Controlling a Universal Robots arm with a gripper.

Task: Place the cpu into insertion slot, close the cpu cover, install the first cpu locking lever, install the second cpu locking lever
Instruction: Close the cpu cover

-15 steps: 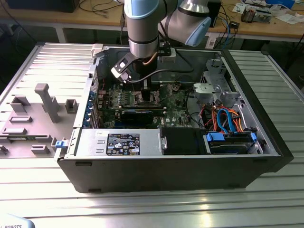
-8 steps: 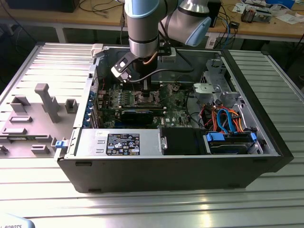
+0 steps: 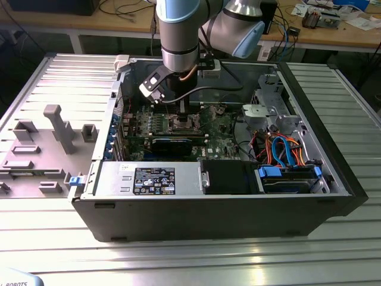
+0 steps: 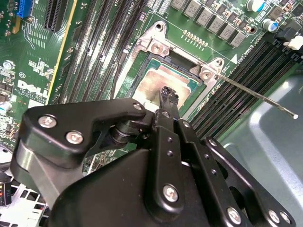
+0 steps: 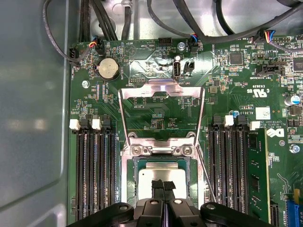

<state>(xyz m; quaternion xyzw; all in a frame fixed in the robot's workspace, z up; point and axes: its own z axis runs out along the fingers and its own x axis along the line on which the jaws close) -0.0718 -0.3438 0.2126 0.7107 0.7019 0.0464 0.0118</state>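
Note:
In the exterior view my gripper point(image 3: 181, 113) reaches down into the open computer case over the green board. The cpu point(image 5: 147, 177), with its silver-tan top, lies flat in the insertion slot point(image 5: 128, 175). My gripper point(image 5: 163, 184) is shut with nothing between its fingers, and its tips are at the cpu's top point(image 4: 156, 80). The cpu cover point(image 5: 161, 89) is swung open and lies back over the board, away from the slot. One thin locking lever point(image 4: 255, 97) sticks out free from the slot's corner.
Long black memory slots point(image 5: 94, 165) run along both sides of the slot, with one memory card point(image 5: 255, 175) fitted. A coin battery point(image 5: 108, 69) and cables sit past the cover. The power supply point(image 3: 149, 179), the drive bay point(image 3: 286, 173) and the case walls hem in the board.

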